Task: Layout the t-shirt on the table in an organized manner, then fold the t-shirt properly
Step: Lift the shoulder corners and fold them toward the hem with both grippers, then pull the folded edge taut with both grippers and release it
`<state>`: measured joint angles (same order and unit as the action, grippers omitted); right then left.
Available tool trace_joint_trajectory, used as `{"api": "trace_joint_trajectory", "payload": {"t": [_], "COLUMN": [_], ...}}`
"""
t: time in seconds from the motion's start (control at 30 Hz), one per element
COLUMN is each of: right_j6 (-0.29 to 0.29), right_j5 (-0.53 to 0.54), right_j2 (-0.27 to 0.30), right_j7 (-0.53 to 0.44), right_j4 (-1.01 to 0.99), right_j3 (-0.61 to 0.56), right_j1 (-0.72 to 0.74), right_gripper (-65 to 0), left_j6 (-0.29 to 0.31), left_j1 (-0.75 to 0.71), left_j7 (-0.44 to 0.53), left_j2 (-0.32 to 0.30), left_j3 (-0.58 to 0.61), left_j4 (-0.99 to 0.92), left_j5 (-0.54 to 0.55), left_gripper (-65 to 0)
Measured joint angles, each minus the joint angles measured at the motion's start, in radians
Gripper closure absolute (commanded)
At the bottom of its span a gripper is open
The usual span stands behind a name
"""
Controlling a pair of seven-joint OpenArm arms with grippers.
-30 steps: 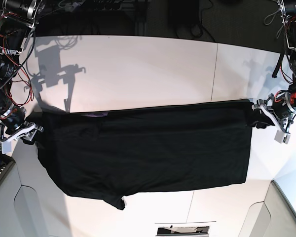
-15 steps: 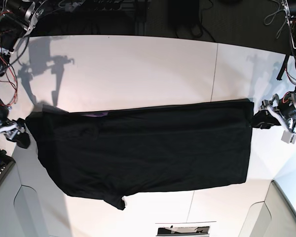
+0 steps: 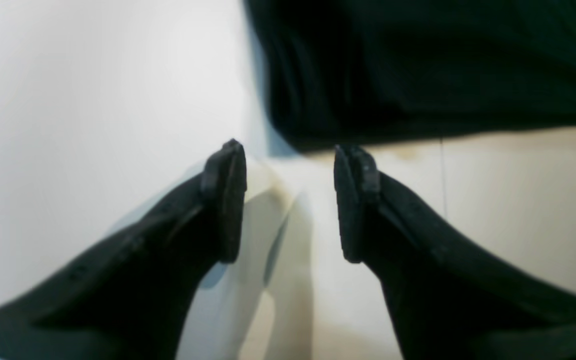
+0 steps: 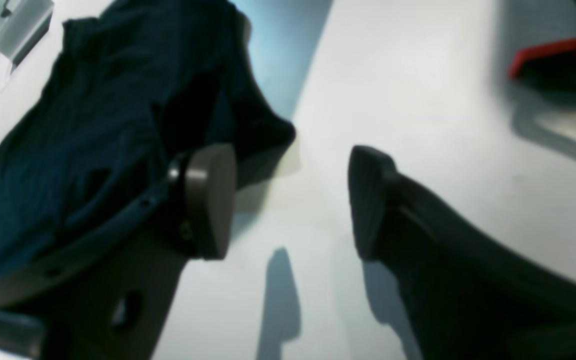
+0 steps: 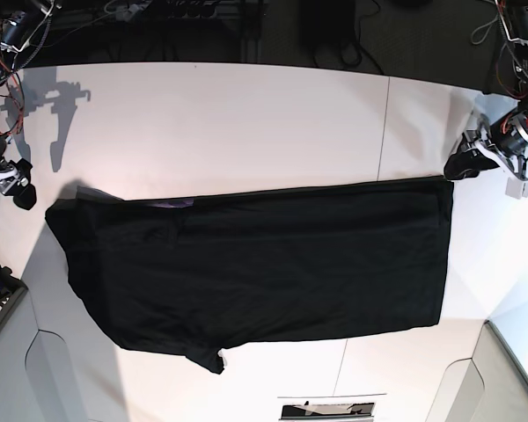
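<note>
- Base view: t-shirt [image 5: 255,264] lies folded over lengthwise across the counter [image 5: 246,123].
- Left tool [image 5: 465,164] and right tool [image 5: 19,192] have released its corners, jaws parted, empty.
- Layout looks done; more folding comes next.

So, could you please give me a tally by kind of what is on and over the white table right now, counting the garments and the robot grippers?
Large black soft-fabric t-shirt, folded over on the wide white smooth table: 1
Robot grippers, both open and off the cloth, left gripper and right gripper: 2
Total: 3
</note>
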<state>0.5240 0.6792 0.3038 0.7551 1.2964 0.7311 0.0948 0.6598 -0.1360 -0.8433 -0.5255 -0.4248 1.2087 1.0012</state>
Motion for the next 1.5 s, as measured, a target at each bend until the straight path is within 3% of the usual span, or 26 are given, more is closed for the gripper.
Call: {"api": "trace_joint_trajectory", "payload": {"t": [0.3, 0.47, 0.9, 1.1, 1.5], "right_j6": [0.0, 0.0, -0.017, -0.038, -0.037], "right_j5": [-0.049, -0.074, -0.124, -0.151, -0.153], "right_j2": [-0.074, -0.09, -0.09, -0.088, -0.088], "right_j7": [-0.048, -0.067, -0.094, -0.117, -0.15], "right_j4": [-0.007, -0.007, -0.009, -0.111, -0.202], "right_j3": [-0.027, -0.028, -0.132, -0.131, -0.131], "right_j1": [0.003, 0.008, 0.03, 0.103, 0.172], "right_gripper": [-36.1, -40.7, -40.7, -40.7, -40.2], "left_j6": [0.004, 0.016, 0.026, 0.025, -0.009], "left_j1": [-0.002, -0.001, 0.092, 0.116, 0.125], "left_j7": [0.05, 0.068, 0.133, 0.138, 0.286], "left_j2": [0.045, 0.046, 0.063, 0.063, 0.061], "left_j3": [-0.003, -0.003, 0.012, 0.026, 0.123], "left_j4": [0.003, -0.008, -0.137, -0.147, -0.144], "left_j5": [-0.032, -0.031, -0.053, -0.072, -0.18], "left_gripper": [-31.7, -37.0, -37.0, -37.0, -36.7]}}
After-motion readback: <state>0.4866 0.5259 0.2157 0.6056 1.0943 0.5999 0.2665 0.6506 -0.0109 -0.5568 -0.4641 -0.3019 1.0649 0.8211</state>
